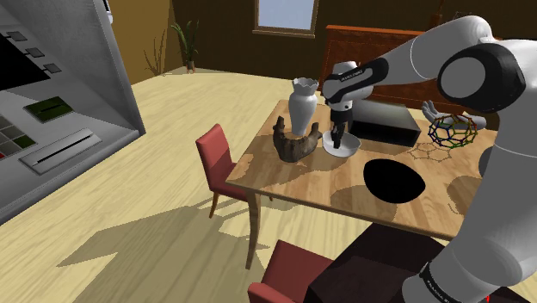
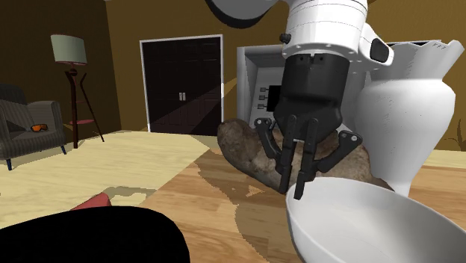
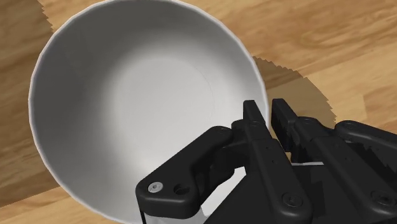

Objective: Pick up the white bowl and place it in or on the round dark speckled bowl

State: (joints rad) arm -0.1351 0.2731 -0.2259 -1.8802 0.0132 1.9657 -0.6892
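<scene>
The white bowl (image 1: 344, 148) sits on the wooden table (image 1: 301, 185), near its middle. My black gripper (image 1: 338, 138) comes down from above onto the bowl's rim. In the second exterior view the gripper (image 2: 299, 190) has its fingers close together, around the rim of the white bowl (image 2: 373, 224). The wrist view shows the gripper (image 3: 267, 118) still slightly open around the edge of the white bowl (image 3: 133, 108), whose inside is empty. The round dark bowl (image 1: 394, 181) lies on the table nearer the stand, to the shoulder view's right of the white bowl; it appears as a black shape (image 2: 97, 235) in the second exterior view.
A white vase (image 1: 303, 103) and a brown rock-like piece (image 1: 294, 145) stand close beside the white bowl. A black box (image 1: 383, 125) and a wire ball (image 1: 452, 131) lie behind. Red chairs (image 1: 217, 159) (image 1: 288, 275) stand at the table's edges.
</scene>
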